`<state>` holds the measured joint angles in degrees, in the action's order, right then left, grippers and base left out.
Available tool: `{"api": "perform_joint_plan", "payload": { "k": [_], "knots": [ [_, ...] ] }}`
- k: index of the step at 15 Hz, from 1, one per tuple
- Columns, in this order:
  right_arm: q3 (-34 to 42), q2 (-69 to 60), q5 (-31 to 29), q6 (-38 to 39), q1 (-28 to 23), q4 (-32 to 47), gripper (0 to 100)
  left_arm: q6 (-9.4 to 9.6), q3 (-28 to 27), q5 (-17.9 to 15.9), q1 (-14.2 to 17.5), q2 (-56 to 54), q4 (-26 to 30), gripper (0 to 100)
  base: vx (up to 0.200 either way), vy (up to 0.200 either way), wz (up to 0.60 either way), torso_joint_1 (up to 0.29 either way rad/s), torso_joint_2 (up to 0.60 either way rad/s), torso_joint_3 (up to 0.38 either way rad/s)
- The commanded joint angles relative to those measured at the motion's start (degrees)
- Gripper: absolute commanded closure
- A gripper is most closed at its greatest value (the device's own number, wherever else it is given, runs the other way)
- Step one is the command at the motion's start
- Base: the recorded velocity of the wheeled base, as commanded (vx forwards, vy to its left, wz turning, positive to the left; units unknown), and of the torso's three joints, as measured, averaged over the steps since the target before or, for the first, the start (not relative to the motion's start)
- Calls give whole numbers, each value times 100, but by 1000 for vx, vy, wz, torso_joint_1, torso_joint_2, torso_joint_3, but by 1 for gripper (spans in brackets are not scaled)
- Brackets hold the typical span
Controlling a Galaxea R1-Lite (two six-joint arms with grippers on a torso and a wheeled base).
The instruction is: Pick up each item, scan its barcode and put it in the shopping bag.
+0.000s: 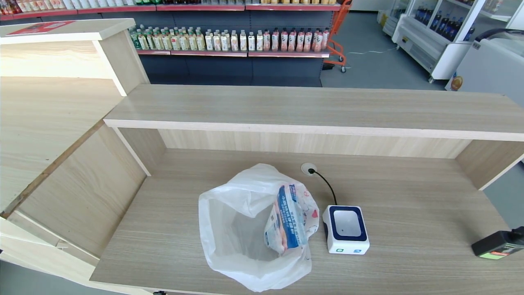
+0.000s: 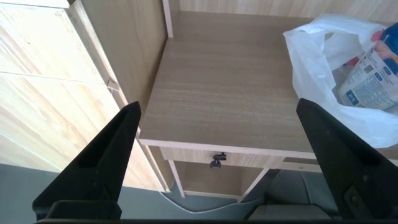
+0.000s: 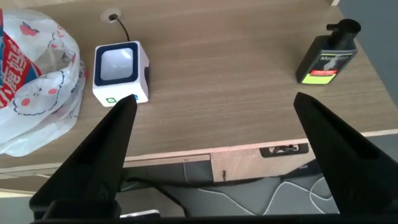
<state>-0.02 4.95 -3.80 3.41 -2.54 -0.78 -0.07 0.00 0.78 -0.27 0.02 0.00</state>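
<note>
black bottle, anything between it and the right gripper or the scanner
Nothing visible. Bare counter lies between the black bottle and the scanner, and between the bottle and the open right gripper.

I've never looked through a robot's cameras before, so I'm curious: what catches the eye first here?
A white shopping bag sits open in the middle of the wooden counter, with a blue-and-orange packet standing inside it. Just right of the bag is a white barcode scanner, its black cable running to a hole in the counter. Far to the right, near the counter's edge, is a black pump bottle.
</note>
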Motion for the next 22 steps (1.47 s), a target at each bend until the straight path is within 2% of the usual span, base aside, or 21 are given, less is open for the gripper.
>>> {"api": "perform_joint_plan", "payload": {
  "k": [1, 6, 16, 18, 22],
  "knots": [
    [2, -73, -6, 19, -1, -1, 0, 7, 0, 1, 0, -2, 0, 0, 0, 0, 0, 0, 0, 0],
    [2, -73, 2, -16, -1, -1, 0, -63, 0, 1, 0, -2, 0, 0, 0, 0, 0, 0, 0, 0],
    [2, -73, -6, 19, -1, -1, 0, -81, 0, 10, 0, -2, 0, 0, 0, -200, 0, 1, 2, 3],
    [2, -73, -6, 10, -1, -1, 0, -45, 0, 1, 0, -2, 0, 0, -200, 0, 0, 2, 0, 2],
    [2, -73, 2, -16, -1, -1, 0, -45, 0, 1, -8, -2, 0, 0, 0, 0, 0, 0, 0, 0]
  ]
}}
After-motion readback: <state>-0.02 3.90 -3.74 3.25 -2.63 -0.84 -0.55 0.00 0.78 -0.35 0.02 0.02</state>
